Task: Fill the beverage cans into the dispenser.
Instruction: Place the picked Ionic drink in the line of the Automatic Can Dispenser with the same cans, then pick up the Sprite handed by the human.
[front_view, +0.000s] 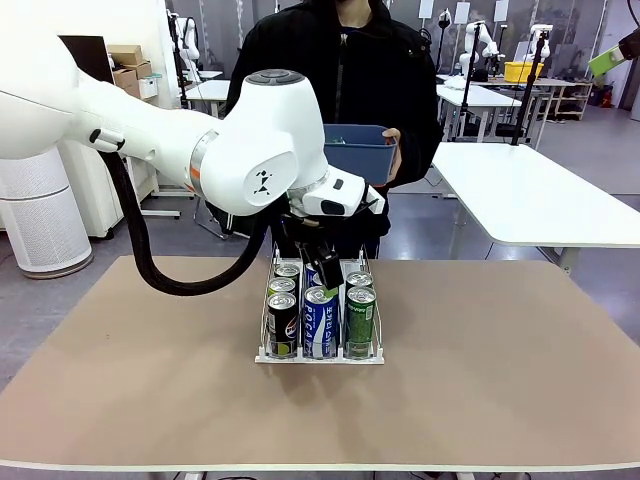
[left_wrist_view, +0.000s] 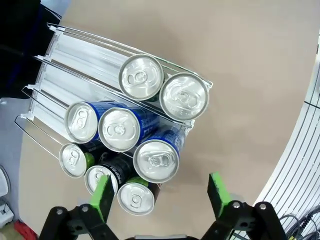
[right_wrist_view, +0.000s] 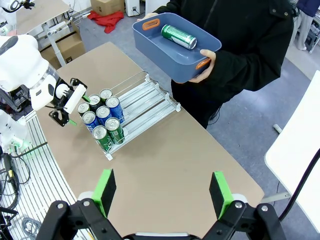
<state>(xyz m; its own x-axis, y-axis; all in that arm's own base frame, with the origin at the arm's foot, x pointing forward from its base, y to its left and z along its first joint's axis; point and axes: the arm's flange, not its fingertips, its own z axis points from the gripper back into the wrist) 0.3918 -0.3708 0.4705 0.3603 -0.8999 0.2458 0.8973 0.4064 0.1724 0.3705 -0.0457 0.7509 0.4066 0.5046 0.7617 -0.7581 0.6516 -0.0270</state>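
Observation:
The dispenser (front_view: 320, 357) is a small white wire rack in the middle of the table, with several beverage cans at its near end: black ones (front_view: 283, 325) in the left lane, blue ones (front_view: 320, 320) in the middle, green ones (front_view: 360, 318) on the right. My left gripper (front_view: 318, 272) hangs open just above the middle lane, holding nothing. In the left wrist view its green pads (left_wrist_view: 102, 197) stand wide apart over the front blue can (left_wrist_view: 156, 160). My right gripper (right_wrist_view: 162, 192) is open and empty, high above the table's right side, far from the rack (right_wrist_view: 150, 97).
A person stands at the far side and holds a blue plastic bin (right_wrist_view: 150, 37) with one green can (right_wrist_view: 178, 36) lying in it. The rack's far end holds no cans. Bare brown table lies on both sides of the rack.

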